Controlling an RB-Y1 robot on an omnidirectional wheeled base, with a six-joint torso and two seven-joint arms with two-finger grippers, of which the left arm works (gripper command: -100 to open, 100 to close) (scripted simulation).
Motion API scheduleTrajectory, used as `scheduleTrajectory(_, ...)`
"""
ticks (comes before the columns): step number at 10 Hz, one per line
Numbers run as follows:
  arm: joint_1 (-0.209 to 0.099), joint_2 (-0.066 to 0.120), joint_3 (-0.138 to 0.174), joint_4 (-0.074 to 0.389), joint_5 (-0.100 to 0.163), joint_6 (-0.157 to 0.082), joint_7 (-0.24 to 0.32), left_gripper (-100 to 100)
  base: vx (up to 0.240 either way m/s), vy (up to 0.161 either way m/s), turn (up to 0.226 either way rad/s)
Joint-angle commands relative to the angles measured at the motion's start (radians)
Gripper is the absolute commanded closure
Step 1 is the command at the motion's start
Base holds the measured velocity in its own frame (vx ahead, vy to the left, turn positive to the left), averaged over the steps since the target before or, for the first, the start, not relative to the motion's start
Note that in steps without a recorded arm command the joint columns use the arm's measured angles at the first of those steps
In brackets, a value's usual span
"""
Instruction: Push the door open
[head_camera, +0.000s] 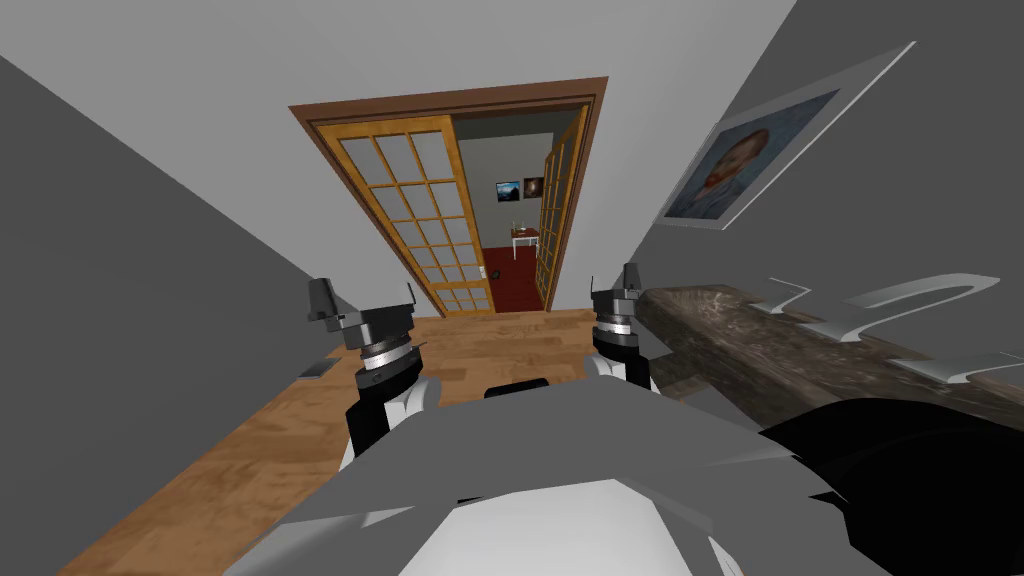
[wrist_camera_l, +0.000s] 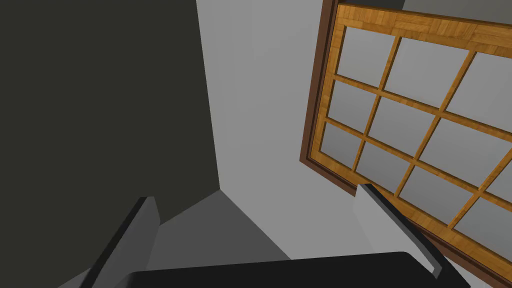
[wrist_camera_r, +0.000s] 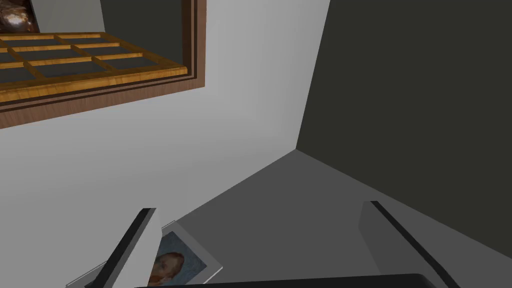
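A wooden double door with glass panes stands at the end of the hallway in a brown frame. Its left leaf (head_camera: 420, 210) sits shut in the frame. The right leaf (head_camera: 555, 210) is swung away into the room beyond, leaving a gap (head_camera: 510, 240). Both arms are raised well short of the door. My left gripper (head_camera: 365, 295) is open, and its wrist view looks up past its open fingers (wrist_camera_l: 142, 235) at the left leaf (wrist_camera_l: 415, 110). My right gripper (head_camera: 612, 280) is open too, with the swung leaf (wrist_camera_r: 75, 60) far beyond its gripper (wrist_camera_r: 260, 235).
A dark stone-topped counter (head_camera: 760, 340) with grey shapes on it runs along the right wall, close to my right arm. A portrait picture (head_camera: 740, 160) hangs above it. A small grey object (head_camera: 315, 370) lies by the left wall. Beyond the gap are a red floor and a small white table (head_camera: 525, 238).
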Motion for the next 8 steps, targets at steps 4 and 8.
scheduleTrajectory(4, -0.038, 0.022, 0.013, 0.097, 0.01, -0.019, 0.059, -100, 0.071, 0.024, -0.056)
scheduleTrajectory(8, -0.069, 0.036, 0.023, 0.176, 0.018, -0.035, 0.107, -100, 0.071, 0.02, -0.047)
